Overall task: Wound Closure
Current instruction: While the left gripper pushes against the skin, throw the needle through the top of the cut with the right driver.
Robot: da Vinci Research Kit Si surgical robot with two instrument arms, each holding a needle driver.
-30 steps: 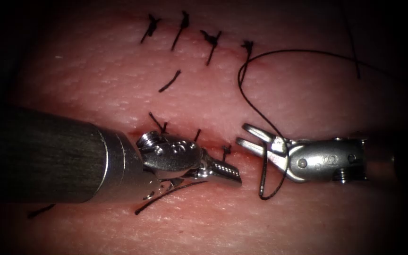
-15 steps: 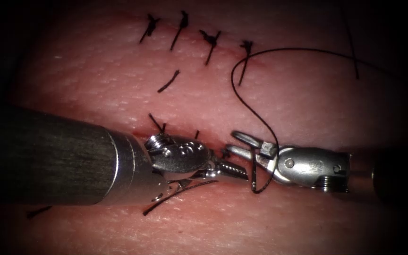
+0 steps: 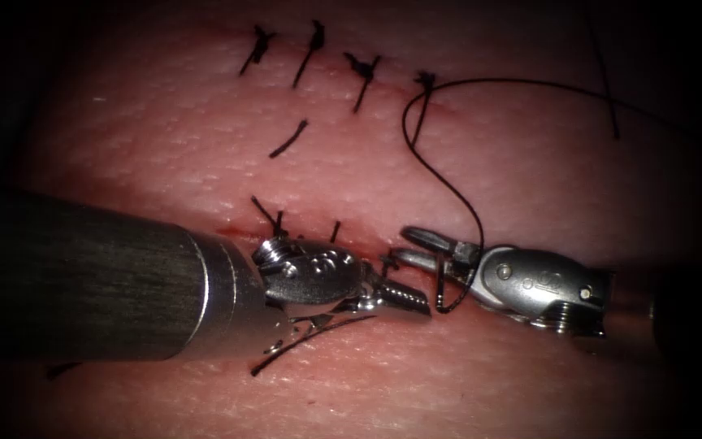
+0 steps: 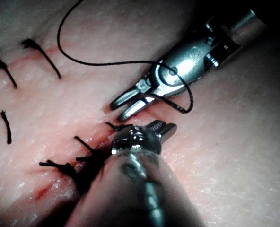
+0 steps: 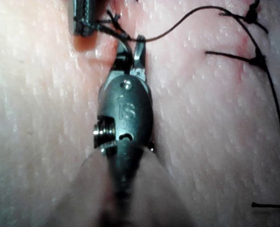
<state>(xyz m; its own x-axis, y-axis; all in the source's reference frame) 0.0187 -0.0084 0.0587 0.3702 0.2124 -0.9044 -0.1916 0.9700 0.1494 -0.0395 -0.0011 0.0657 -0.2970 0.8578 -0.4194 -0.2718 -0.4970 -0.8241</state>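
Right tool nearer left tool

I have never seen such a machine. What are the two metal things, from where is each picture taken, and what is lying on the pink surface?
This is a surgical practice robot with two thin arms, each ending in a small pincer. The endoscope picture looks down from above; the other two are taken from close beside each arm's wrist. The pink surface is the tissue, pork belly, with a cut partly closed by dark stitches. The left pincer comes from the picture's left; I cannot tell whether it holds anything. The right pincer is open and grips nothing; the black thread is looped around it.
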